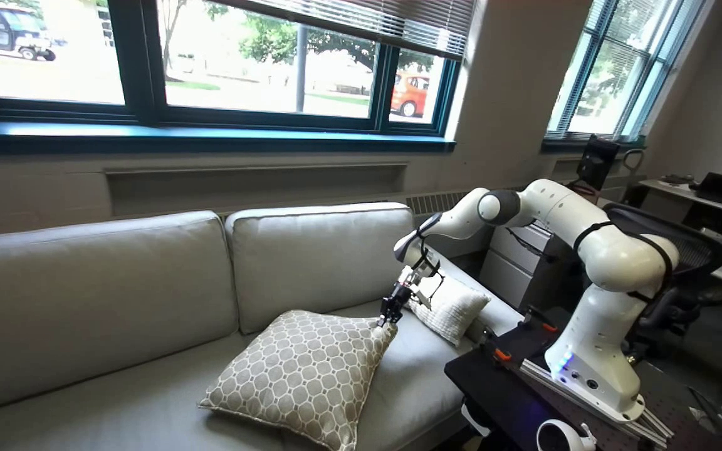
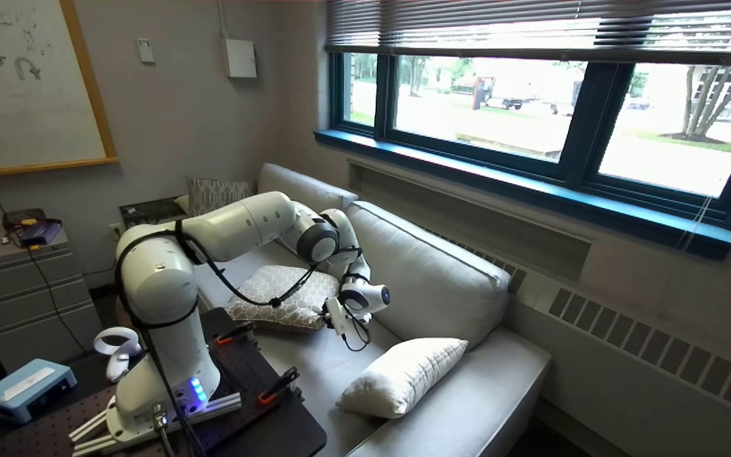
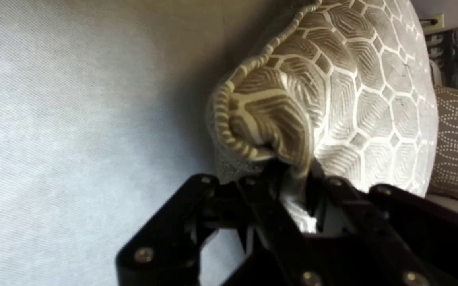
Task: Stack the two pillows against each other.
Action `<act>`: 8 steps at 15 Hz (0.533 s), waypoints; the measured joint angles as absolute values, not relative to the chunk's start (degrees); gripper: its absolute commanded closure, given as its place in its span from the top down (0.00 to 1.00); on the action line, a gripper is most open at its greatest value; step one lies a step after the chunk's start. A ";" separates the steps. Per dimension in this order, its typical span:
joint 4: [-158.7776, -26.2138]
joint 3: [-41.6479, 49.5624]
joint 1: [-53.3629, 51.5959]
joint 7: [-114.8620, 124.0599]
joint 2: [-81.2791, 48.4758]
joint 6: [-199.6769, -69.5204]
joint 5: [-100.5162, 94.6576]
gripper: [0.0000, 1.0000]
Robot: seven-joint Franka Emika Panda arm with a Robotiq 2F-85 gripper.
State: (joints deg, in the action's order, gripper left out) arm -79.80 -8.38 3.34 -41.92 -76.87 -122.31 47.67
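The large beige pillow with the white lattice (image 1: 311, 369) lies on the couch seat in both exterior views, its lattice face up. My gripper (image 3: 296, 167) is shut on one corner of it; in the wrist view, folded, bunched fabric sticks out between the fingertips. In an exterior view, the gripper (image 1: 388, 321) reaches down to that corner from the armrest side. Whether the pinched corner touches the seat, I cannot tell. The smaller cream-white pillow (image 2: 397, 377) leans against the couch armrest, apart from the lattice pillow, with a strip of seat between them. The arm partly covers it in an exterior view (image 1: 455, 307).
Grey-beige back cushions (image 1: 323, 250) rise behind the seat, and the armrest (image 2: 467, 400) closes its near end. A brown patterned pillow (image 2: 216, 193) stands at the couch's far end. The robot's dark table (image 2: 289, 431), with orange-tipped clamps (image 2: 280, 386), borders the couch front.
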 measured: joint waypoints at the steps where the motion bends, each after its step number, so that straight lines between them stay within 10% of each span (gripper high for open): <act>1: -82.39 -8.40 4.78 -44.41 -75.92 -123.64 49.19 0.07; 8: -101.41 -10.86 13.94 -60.93 -67.68 -140.69 61.86 0.06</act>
